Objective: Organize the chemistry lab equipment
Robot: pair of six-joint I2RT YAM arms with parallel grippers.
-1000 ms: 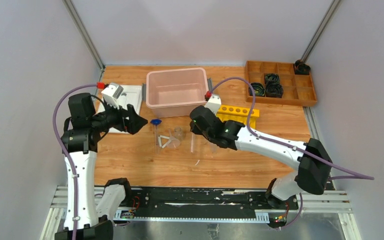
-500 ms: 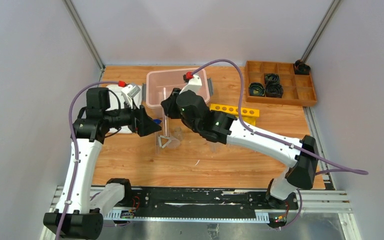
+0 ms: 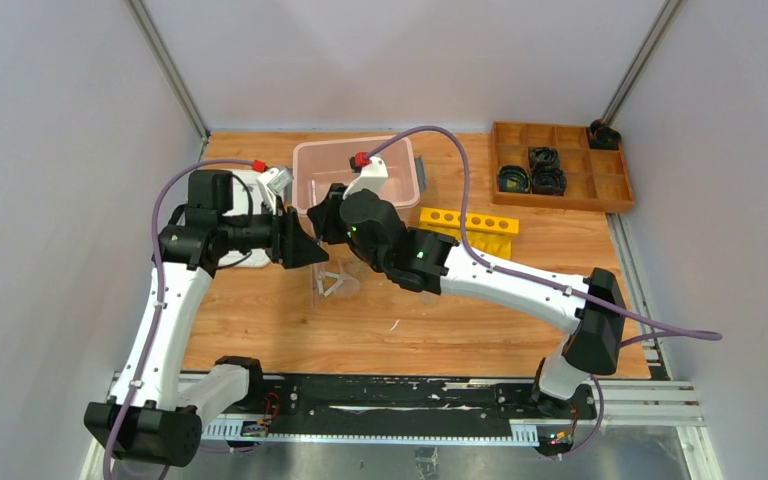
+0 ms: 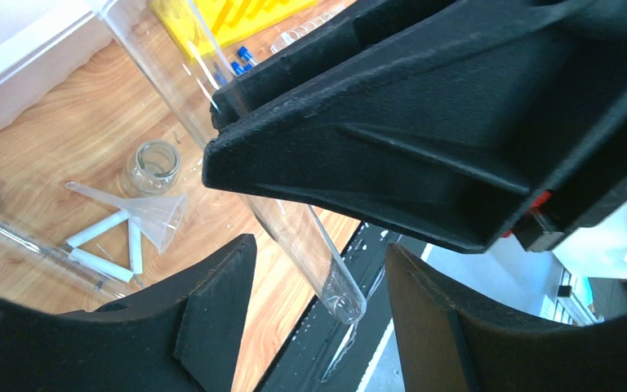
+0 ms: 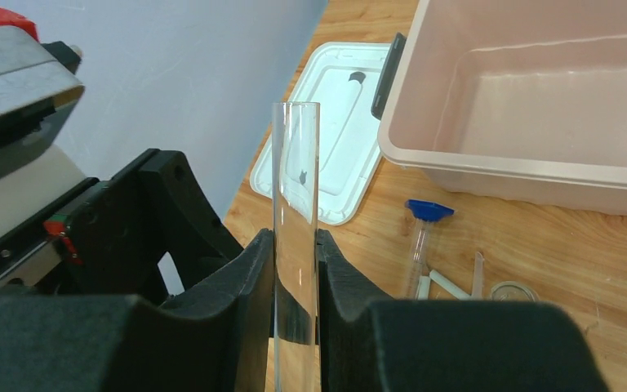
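Here, right tool (image 5: 295,245): closed narrowly on a clear test tube (image 5: 295,163), both fingers pressed to its glass; the tube stands upright in the right wrist view, open mouth at the top.
Left tool (image 4: 318,269): partly open, holding nothing; the tube's rounded end hangs between its two fingers, with a gap on either side.
Meeting point: centre of the top view, where the two tools sit nearly nose to nose, just in front of the pink bin's (image 5: 555,98) near left corner.
Below the tools: funnel (image 4: 159,220), small glass beaker (image 4: 153,163) and a blue-capped tube (image 5: 420,237) lie on the surface (image 3: 280,330), close together.
Sides: white lid (image 5: 339,155) at the bin's left; yellow rack (image 3: 470,225) just right of the right wrist; bare wood toward the lower frame.
Left arm: rises from lower left, forearm level, pointing right.
Right arm: stretched from lower right diagonally up-left across the surface.
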